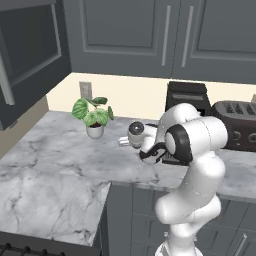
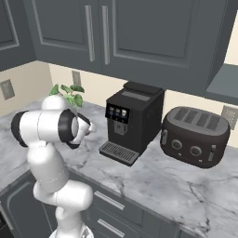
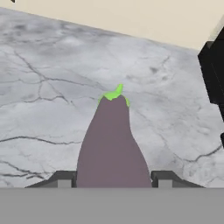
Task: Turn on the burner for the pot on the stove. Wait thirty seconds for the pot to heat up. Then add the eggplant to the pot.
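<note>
The step in hand is judged to be the pick-up of the eggplant (image 3: 111, 144), the last item of the task. In the hand view the tool (image 3: 111, 177) has its two dark fingertips (image 3: 64, 178) standing one on each side of the eggplant's broad end and pressed against its flanks; the tool is closed on the eggplant, partly drawn in to the width of the fruit. The eggplant extends straight ahead of the tool, its green cap at the far end, and lies on or just above the table (image 3: 48, 87); whether it is lifted clear cannot be told.

The next move calls for a lift clear of the table and a carry toward the stove, which means a wide swing or a drive of the base, with the grip kept firm on a rounded body.

Materials: the eggplant is smooth, dull purple, tapering from a wide base to a narrow neck; a slick, curved surface is judged liable to slip between flat tips. The table is grey-veined white marble, flat and hard. Ahead of the tool runs a plain cream wall (image 3: 131, 17). To the tool's right stands a black, boxy coffee machine (image 2: 132, 123); beyond it sits a dark, rounded toaster (image 2: 195, 137). To its left stands a small leafy plant (image 1: 93, 116) in a white pot.
</note>
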Motion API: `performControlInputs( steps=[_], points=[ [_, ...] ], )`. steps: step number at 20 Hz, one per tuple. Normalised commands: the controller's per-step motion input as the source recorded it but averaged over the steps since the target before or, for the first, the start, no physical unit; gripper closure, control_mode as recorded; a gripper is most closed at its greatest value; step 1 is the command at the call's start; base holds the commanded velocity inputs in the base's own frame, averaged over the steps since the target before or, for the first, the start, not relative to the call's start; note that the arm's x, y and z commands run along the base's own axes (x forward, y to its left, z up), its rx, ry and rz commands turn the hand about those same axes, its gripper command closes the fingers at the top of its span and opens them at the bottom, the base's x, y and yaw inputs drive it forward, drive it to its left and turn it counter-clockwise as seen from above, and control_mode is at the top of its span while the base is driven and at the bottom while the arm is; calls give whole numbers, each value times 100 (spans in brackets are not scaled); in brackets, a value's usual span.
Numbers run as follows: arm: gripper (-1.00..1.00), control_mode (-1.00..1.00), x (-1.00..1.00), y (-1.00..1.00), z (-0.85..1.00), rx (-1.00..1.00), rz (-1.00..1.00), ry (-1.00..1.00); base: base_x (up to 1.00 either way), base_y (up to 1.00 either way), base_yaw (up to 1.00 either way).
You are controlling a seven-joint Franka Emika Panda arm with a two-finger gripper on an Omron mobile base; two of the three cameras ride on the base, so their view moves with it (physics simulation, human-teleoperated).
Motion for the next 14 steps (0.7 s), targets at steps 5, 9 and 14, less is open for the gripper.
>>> performControlInputs(
  steps=[5, 9, 14],
  points=[
    [100, -100, -53, 21, 100, 0, -27, -8, 0, 0, 0],
    [100, -100, -98, 0, 100, 0, -32, 0, 0, 0, 0],
    [100, -100, -100, -5, 100, 4, -33, 0, 0, 0, 0]
  ],
)
